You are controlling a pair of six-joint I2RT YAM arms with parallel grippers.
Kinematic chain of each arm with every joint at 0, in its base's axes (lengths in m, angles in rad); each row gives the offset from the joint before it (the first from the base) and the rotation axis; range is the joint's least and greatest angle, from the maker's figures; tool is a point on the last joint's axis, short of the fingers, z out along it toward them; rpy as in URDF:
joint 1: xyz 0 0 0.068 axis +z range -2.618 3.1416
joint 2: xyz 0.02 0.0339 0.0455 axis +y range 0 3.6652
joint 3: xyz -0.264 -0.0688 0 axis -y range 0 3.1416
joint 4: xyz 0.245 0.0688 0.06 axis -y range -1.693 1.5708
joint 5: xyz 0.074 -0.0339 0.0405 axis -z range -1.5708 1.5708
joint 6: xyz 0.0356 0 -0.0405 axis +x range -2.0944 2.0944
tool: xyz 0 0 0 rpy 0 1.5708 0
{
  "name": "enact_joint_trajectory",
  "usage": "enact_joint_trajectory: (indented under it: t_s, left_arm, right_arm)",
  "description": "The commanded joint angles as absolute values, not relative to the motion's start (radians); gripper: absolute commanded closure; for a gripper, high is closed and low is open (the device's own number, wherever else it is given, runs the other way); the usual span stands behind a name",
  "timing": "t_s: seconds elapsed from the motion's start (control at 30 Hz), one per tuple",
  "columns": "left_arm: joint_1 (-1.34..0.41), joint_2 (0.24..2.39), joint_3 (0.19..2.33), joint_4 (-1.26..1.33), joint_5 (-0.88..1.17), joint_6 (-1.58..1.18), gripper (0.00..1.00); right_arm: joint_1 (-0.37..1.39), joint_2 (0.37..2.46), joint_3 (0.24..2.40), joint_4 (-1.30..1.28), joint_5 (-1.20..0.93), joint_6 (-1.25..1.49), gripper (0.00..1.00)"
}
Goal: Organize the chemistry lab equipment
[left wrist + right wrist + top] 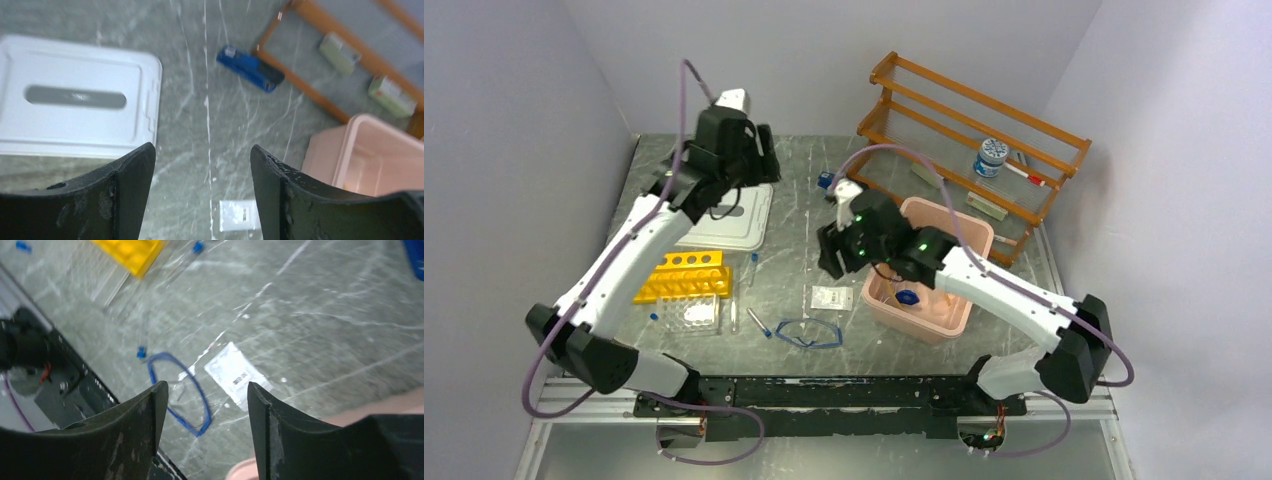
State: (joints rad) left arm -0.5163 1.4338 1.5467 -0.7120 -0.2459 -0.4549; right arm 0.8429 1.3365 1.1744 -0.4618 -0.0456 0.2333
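Right claw: your right gripper (pixel 205 390) has its jaws spread wide with nothing between them. In the overhead view it hangs at centre frame, left of the pink plastic bin (pixel 944 225).
Under it: the white flat packet (pixel 237 374) lies lower centre in the right wrist view, with the blue-framed clear goggles (pixel 177 390) just to its left.
Packet: probably very light, thin and limp. It lies flat on the table, so pinch it at an edge or corner.
Goggles: likely light, with a stiff frame and slick lenses. Close on the blue rim, not the lens.
Tubes: the small clear blue-capped tubes (pixel 759 322) lie loose by the yellow tube rack (pixel 686 275). They are round, apt to roll and perhaps brittle, so grip them across the body.
Left claw: your left gripper (pixel 201 150) is open and empty, at upper left of the overhead view, above the flat white lid.
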Motion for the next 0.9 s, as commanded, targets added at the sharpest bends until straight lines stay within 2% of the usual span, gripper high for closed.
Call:
enact_joint_trajectory:
  t_s: [0.0,0.27,0.5,0.73,0.87]
  left_arm:
    - [-0.492,1.357,1.675,-0.736,-0.369,-0.401,0.26]
    - [-0.476,1.335,1.678,-0.692,-0.367,-0.37,0.25]
    - [-0.471,1.345,1.644,-0.701,-0.303,-0.376,0.26]
    - [-0.466,1.346,1.62,-0.695,-0.284,-0.364,0.26]
    - [-0.463,1.352,1.61,-0.69,-0.272,-0.36,0.26]
  right_arm:
    - [0.975,1.403,1.182,-0.453,-0.014,0.093,0.36]
    - [1.146,1.652,1.209,-0.499,-0.015,-0.07,0.36]
    - [1.194,1.834,1.296,-0.547,0.089,-0.151,0.5]
    - [1.199,1.89,1.312,-0.549,0.14,-0.187,0.58]
    - [1.198,1.905,1.307,-0.554,0.136,-0.2,0.67]
